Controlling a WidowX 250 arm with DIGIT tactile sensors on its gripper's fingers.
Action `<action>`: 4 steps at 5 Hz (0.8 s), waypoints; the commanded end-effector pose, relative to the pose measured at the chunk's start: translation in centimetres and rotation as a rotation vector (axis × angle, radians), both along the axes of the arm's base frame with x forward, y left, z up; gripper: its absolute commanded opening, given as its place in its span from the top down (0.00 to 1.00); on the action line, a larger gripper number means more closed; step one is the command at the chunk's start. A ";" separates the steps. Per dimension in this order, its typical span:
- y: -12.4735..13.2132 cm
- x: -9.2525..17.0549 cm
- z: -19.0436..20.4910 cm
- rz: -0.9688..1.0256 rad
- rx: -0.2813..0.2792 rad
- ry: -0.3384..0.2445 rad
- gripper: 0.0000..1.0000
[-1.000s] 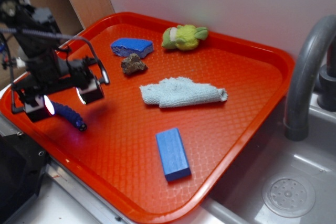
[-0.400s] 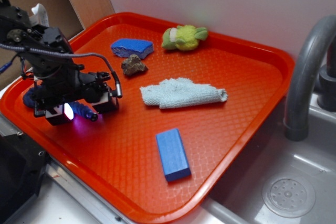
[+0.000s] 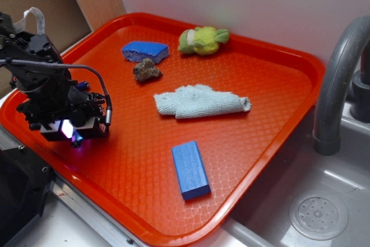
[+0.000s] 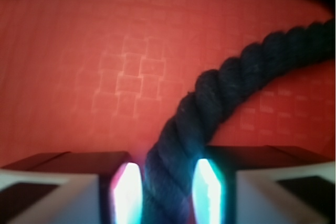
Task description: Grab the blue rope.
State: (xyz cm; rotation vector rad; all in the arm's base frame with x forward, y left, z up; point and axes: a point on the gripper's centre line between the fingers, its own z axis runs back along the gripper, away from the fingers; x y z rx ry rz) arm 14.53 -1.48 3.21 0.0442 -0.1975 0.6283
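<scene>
The blue rope (image 4: 231,77), a thick navy twisted cord, curves across the red tray in the wrist view and runs down between my two lit pads. My gripper (image 4: 168,184) is closing on the blue rope, with a pad (image 4: 127,190) on each side of it. In the exterior view my gripper (image 3: 74,134) sits low on the tray's left part near the front edge. There the arm covers almost all of the rope.
On the red tray (image 3: 277,85) lie a flat blue block (image 3: 190,169), a light blue cloth (image 3: 202,101), a brown rock (image 3: 147,70), a bright blue sponge (image 3: 144,51) and a green plush toy (image 3: 202,40). A grey faucet (image 3: 338,85) and sink (image 3: 318,212) stand at the right.
My gripper has dropped down onto the tray. Its fingers, wide apart a second ago, are coming together on the rope.
</scene>
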 end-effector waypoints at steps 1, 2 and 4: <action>0.0 4.5 8.8 -0.321 0.055 0.017 1.00; -2.1 7.7 12.7 -0.456 0.001 0.154 1.00; -5.6 8.9 20.6 -0.633 -0.047 0.193 1.00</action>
